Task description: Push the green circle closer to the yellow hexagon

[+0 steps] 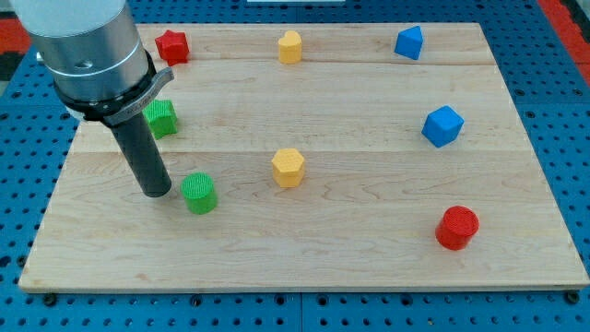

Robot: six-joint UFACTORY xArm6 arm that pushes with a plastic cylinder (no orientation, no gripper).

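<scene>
The green circle (198, 193) lies on the wooden board (369, 249) at the view's lower left. The yellow hexagon (289, 167) lies to its right and slightly higher, about a block's width and a half away. My tip (157, 192) rests on the board just left of the green circle, nearly touching it. The rod rises from there up to the grey arm body (88, 46) at the view's top left.
A second green block (162, 118) sits partly behind the rod. A red block (171, 45), a second yellow block (290, 46) and a blue block (409, 42) line the top edge. Another blue block (442, 125) and a red cylinder (457, 227) sit at the right.
</scene>
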